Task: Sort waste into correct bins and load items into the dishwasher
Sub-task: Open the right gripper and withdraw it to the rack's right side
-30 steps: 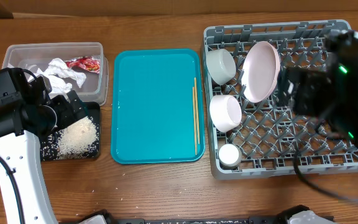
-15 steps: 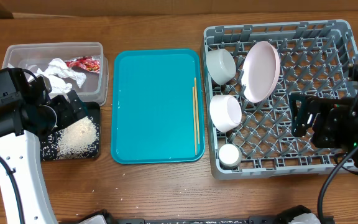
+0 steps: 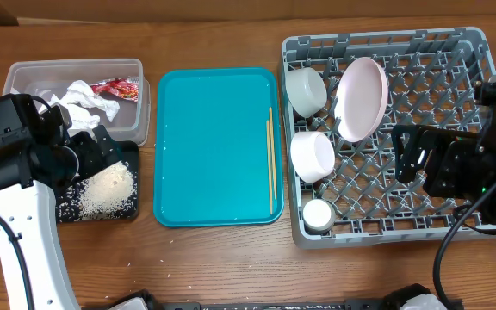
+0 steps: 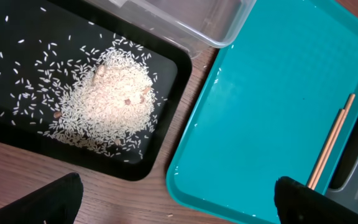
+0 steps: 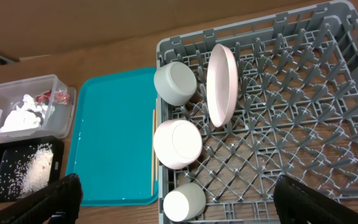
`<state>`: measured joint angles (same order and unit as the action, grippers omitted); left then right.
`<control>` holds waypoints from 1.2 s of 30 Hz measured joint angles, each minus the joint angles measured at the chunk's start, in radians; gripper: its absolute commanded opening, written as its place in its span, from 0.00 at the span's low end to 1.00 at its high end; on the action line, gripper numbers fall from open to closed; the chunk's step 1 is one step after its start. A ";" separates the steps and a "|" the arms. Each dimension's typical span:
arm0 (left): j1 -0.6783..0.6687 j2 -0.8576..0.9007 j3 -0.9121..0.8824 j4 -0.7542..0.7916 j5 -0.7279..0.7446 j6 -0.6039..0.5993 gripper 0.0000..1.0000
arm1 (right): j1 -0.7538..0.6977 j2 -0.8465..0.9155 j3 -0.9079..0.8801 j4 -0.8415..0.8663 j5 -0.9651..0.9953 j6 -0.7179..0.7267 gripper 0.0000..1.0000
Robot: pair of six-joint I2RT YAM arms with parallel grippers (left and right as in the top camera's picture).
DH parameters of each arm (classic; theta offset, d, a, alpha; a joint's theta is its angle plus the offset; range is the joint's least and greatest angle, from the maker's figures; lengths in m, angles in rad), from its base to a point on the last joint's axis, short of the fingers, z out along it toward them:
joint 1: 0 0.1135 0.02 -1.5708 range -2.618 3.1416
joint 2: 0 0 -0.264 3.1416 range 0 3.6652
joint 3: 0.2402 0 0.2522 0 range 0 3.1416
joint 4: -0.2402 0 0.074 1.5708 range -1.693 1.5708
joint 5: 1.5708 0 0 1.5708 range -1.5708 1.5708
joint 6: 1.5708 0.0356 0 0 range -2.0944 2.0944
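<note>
The grey dish rack holds the white plate on edge, two white bowls and the white cup. The chopsticks lie along the right side of the teal tray. The clear tub holds napkins and the red wrapper. The black tray holds a rice pile. My left gripper is open and empty over the black tray. My right gripper is open and empty above the rack, to the right of the cup.
In the overhead view the right arm covers the rack's right part. The left arm stands over the black tray's left side. Stray rice grains lie around the pile in the black tray.
The right arm has moved from the rack's far right corner toward the front, then slightly left over the rack. The left arm has not moved.
</note>
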<state>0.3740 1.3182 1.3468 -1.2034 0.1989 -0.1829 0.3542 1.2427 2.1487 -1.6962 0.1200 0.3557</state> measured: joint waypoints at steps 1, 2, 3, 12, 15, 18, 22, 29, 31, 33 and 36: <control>0.000 0.000 0.000 0.000 0.000 0.000 1.00 | 0.000 0.000 0.000 0.000 0.001 0.000 1.00; 0.000 0.000 0.000 0.000 0.000 0.000 1.00 | 0.000 0.000 0.000 0.001 0.003 0.000 1.00; 0.000 0.000 0.000 0.000 0.000 0.000 1.00 | 0.000 0.002 0.000 0.006 0.006 -0.002 1.00; 0.000 0.000 0.000 0.000 0.000 0.000 1.00 | -0.003 -0.031 -0.091 0.175 0.018 -0.051 1.00; 0.000 0.000 0.000 0.000 0.000 0.000 1.00 | -0.032 -0.069 -0.162 0.208 0.018 -0.058 1.00; 0.000 0.000 0.000 0.000 0.000 0.000 1.00 | -0.054 -0.108 -0.231 0.222 0.017 -0.064 1.00; 0.000 0.000 0.000 0.000 0.000 0.000 1.00 | -0.059 -0.134 -0.284 0.237 0.015 -0.066 1.00; 0.000 0.000 0.000 0.000 0.000 0.000 1.00 | -0.060 -0.123 -0.291 0.253 0.015 -0.069 1.00; 0.000 0.000 0.000 0.000 0.000 0.000 1.00 | -0.060 -0.109 -0.291 0.246 0.014 -0.068 1.00; 0.000 0.000 0.000 0.000 0.000 0.000 1.00 | -0.059 -0.090 -0.291 0.242 0.014 -0.069 1.00; 0.000 0.000 0.000 0.000 0.000 0.000 1.00 | -0.060 -0.053 -0.291 0.242 0.013 -0.068 1.00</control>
<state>0.3740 1.3182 1.3468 -1.2030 0.1989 -0.1825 0.2947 1.1900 1.8580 -1.4544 0.1326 0.2882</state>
